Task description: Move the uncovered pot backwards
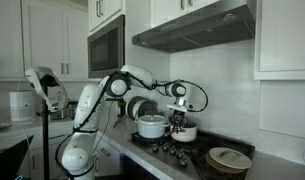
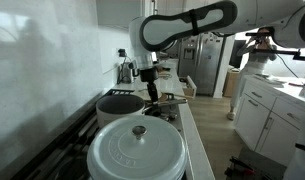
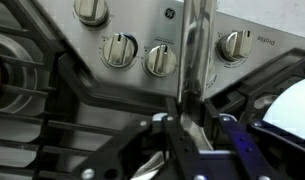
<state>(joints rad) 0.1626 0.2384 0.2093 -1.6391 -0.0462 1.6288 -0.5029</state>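
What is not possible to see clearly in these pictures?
1. Exterior view: the small pot and end effector are too small; grip unclear.
2. Exterior view: the lidded pot in front hides much of the stove; the bottom edge cuts it.
3. Wrist view: the end effector is blurred and cut by the bottom edge; open or shut, unclear.

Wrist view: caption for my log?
Gripper low over dark stove grates, four control knobs beyond on the steel panel.

Small, squat and silvery-white with a dark rim, the uncovered pot (image 1: 185, 132) stands upright and lidless on the dark stovetop (image 1: 188, 152), just beside the larger pale pot (image 1: 150, 127).
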